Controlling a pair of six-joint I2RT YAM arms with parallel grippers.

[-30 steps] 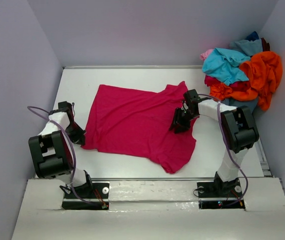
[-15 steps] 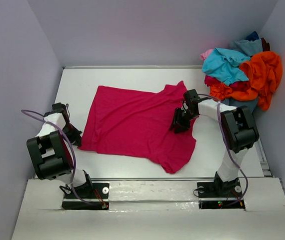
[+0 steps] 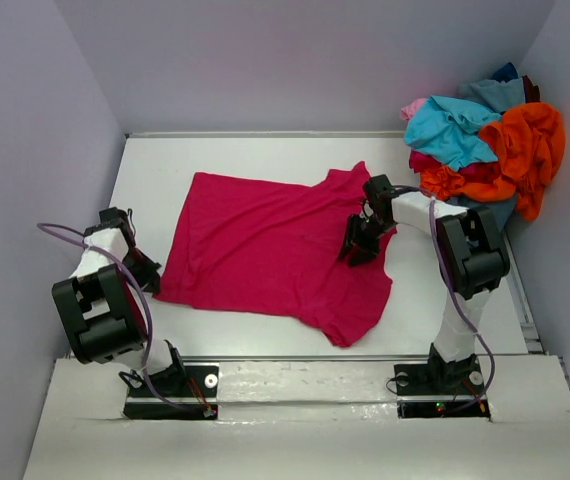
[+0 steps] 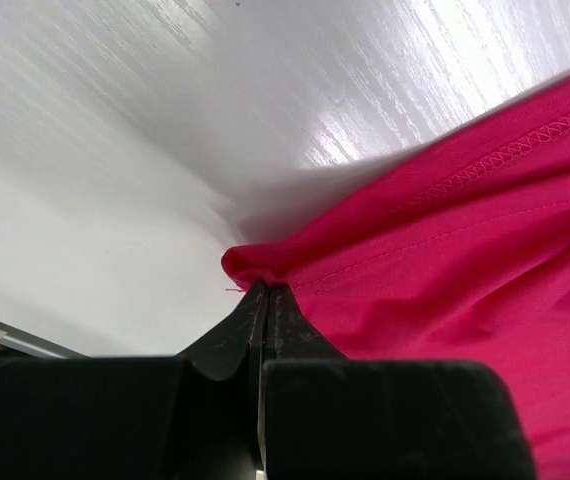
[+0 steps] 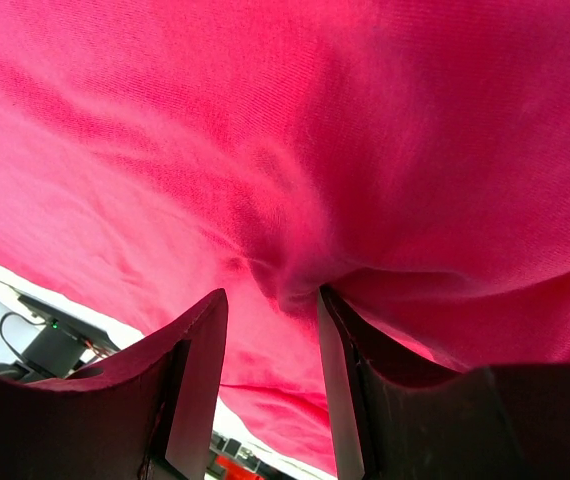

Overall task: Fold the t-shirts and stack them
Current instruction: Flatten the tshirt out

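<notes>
A crimson-magenta t-shirt [image 3: 265, 250] lies spread flat on the white table [image 3: 255, 155]. My left gripper [image 3: 151, 277] is at the shirt's near left corner. In the left wrist view that gripper [image 4: 267, 292] is shut on the hem corner of the shirt [image 4: 465, 230], and the cloth runs taut away from it. My right gripper [image 3: 357, 250] is down on the shirt's right side near the sleeve. In the right wrist view its jaws [image 5: 270, 310] stand apart, tips pressed into the shirt [image 5: 295, 130], with a small pucker of cloth by the right finger [image 5: 343, 350].
A heap of other t-shirts [image 3: 485, 150], orange, turquoise, pink and dark blue, sits at the table's back right corner against the wall. Grey walls close in the table on the left, back and right. A raised ledge [image 3: 295, 370] with the arm bases runs along the near edge.
My left gripper has drawn the shirt's near left corner outward to the left, stretching that edge flatter. The right gripper has stayed almost in place on the cloth.
</notes>
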